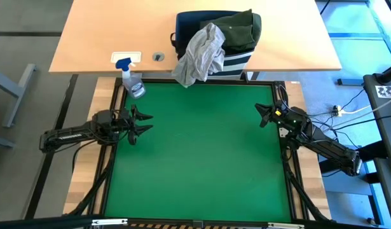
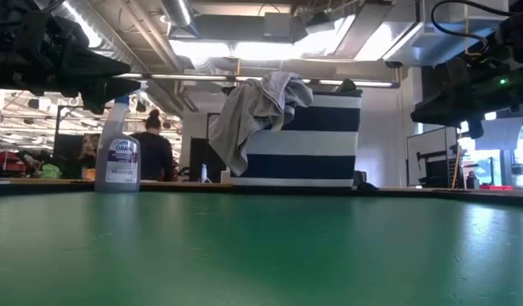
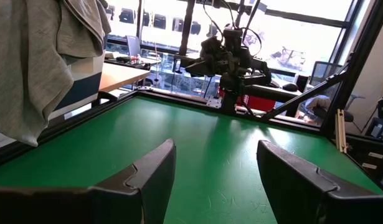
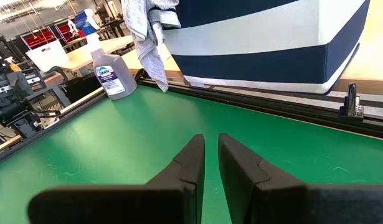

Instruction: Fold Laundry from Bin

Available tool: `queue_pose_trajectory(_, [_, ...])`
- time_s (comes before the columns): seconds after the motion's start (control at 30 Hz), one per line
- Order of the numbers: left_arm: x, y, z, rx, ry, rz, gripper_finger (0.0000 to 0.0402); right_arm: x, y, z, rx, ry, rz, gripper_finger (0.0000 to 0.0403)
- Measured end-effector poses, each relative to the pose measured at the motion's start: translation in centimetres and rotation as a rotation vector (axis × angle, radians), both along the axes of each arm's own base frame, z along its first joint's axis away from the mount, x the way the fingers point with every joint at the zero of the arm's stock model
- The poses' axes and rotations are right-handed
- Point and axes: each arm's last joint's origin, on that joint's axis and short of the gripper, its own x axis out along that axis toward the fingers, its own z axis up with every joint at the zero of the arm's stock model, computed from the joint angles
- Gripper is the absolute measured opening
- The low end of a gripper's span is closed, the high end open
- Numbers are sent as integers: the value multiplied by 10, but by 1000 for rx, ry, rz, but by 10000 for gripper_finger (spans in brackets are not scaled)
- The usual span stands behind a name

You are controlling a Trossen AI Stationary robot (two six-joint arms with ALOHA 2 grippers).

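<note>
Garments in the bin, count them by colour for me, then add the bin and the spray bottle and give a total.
Light grey garment: 1
Dark olive green garment: 1
Striped navy bin: 1
Spray bottle: 1
Total: 4 in view

Grey laundry drapes over the striped bin.

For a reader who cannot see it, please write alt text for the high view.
A navy striped bin holding a grey garment and a dark olive garment stands on the wooden table beyond a green mat. The left pincer, open, and the right pincer, nearly shut, wait at the mat's sides, empty; a spray bottle stands at the far left corner.
</note>
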Motion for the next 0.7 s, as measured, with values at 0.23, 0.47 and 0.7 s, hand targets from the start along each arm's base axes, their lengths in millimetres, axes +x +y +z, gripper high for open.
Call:
queue_pose_trajectory(0.23, [0,0,0,0,0,0,217,1,-1,7,22,-115,-13,46])
queue_pose_trajectory(0.47, [-1,2,6,103,-42,78,217,1,-1,9,93,-192,-32,46])
queue_pose_trajectory(0.7, [-7,1,33,145,-331,117,217,0,-2,10,229,-320,-102,46])
